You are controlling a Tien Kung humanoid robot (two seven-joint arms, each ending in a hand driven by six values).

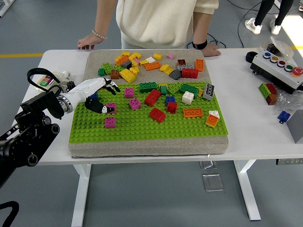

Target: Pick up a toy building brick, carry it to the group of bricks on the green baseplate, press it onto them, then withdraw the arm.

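White table (246,130), grey pad (142,145) bearing green baseplate (142,128), button box (279,71)
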